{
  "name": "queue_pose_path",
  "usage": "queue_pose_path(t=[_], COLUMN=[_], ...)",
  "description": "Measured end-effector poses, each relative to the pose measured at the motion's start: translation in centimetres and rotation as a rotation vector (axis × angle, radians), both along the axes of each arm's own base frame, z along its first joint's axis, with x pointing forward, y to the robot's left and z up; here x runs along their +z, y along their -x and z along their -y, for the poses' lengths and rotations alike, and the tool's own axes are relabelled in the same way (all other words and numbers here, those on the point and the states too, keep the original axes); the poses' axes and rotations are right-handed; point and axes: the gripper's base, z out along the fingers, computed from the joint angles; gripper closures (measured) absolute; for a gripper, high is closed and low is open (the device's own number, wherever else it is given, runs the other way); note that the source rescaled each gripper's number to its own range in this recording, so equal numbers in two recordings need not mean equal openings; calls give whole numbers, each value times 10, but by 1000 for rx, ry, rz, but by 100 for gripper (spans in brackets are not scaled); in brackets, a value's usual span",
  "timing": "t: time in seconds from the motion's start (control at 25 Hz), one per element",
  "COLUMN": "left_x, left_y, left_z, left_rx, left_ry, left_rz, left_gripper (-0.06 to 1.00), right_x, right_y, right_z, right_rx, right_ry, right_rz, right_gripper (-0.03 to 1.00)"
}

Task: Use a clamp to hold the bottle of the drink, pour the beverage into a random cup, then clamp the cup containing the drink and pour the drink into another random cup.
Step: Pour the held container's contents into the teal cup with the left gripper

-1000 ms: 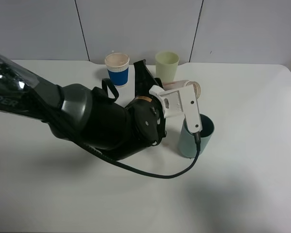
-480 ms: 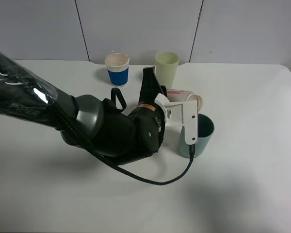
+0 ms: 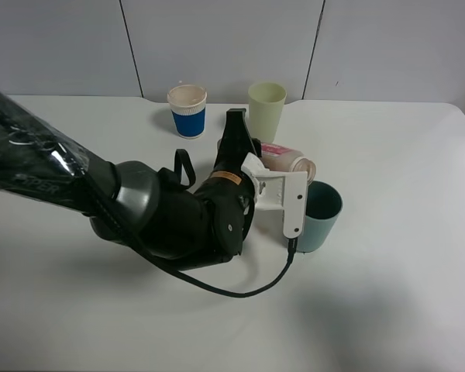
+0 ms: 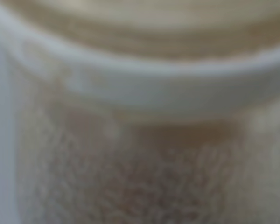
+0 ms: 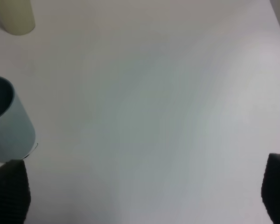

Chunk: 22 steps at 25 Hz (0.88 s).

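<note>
In the high view, the black left arm [image 3: 163, 213] stretches over the middle of the white table [image 3: 403, 294]. The left gripper [image 3: 256, 159] is clamped shut on the bottle [image 3: 288, 160], holding it at its base end. The bottle lies tipped almost flat, with its mouth pointing right, just above the far-left rim of the teal cup [image 3: 322, 221]. That cup stands upright to the right of the arm; its inside is dark, and what it holds cannot be told. Along the far edge the tumbler [image 3: 266, 108] stands upright just beyond the bottle. The paper cup [image 3: 187, 110] stands to the tumbler's left, the 2 apart. In the left wrist view the bottle [image 4: 140, 84] fills the whole picture, blurred, showing a pale rim band and a brownish translucent wall. In the right wrist view the right gripper [image 5: 142, 191] hangs over bare table [image 5: 168, 102] with its jaws spread wide. Its 2 dark ribbed pads [image 5: 9, 193] are far apart with nothing between them. The teal cup [image 5: 4, 123] stands upright near 1 pad, and the tumbler [image 5: 16, 16] is farther off beyond it.
</note>
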Motion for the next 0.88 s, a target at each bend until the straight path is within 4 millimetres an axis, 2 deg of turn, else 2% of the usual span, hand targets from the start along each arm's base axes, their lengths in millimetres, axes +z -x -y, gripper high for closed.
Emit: queue_pose_path(t=[0.88], left_x=[5], left_y=[-3], left_z=[-1], left_rx=[-40], left_ry=[-95], left_rz=[89], left_gripper=[88], right_x=[0], right_y=[0], right_z=[0], right_rx=[0], right_ry=[0], right_rz=[0], right_gripper=[-3])
